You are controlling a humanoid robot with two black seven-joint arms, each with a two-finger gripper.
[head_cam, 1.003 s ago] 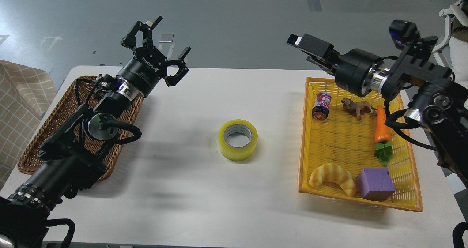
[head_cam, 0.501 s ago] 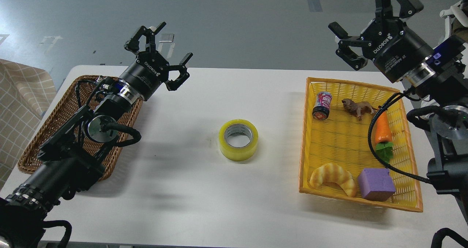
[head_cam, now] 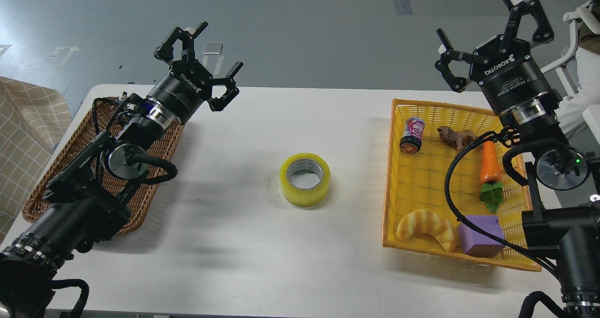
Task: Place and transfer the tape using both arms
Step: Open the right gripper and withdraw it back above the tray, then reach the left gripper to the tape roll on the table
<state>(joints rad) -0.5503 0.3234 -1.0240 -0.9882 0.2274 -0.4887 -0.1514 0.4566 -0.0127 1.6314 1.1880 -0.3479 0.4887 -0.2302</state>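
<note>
The left arm hides much of the brown wicker basket (head_cam: 56,177), and the right arm and its cable cover the far right rim of the yellow basket (head_cam: 391,177), crossing the carrot (head_cam: 490,161) and purple block (head_cam: 478,236). The tape (head_cam: 305,179) lies flat (core up) mid-desk (head_cam: 243,252), bare surface all round, well apart from both baskets. The left gripper (head_cam: 199,62) and right gripper (head_cam: 492,36) hang raised near the far edge, jaws spread, holding nothing.

1. The tape (head_cam: 305,179): glossy translucent yellow film on a matt grey cardboard core.
2. The table (head_cam: 262,243): smooth matt white.
3. The brown basket (head_cam: 93,121): rough woven wicker.
4. The yellow basket (head_cam: 436,177): shiny woven plastic.
</note>
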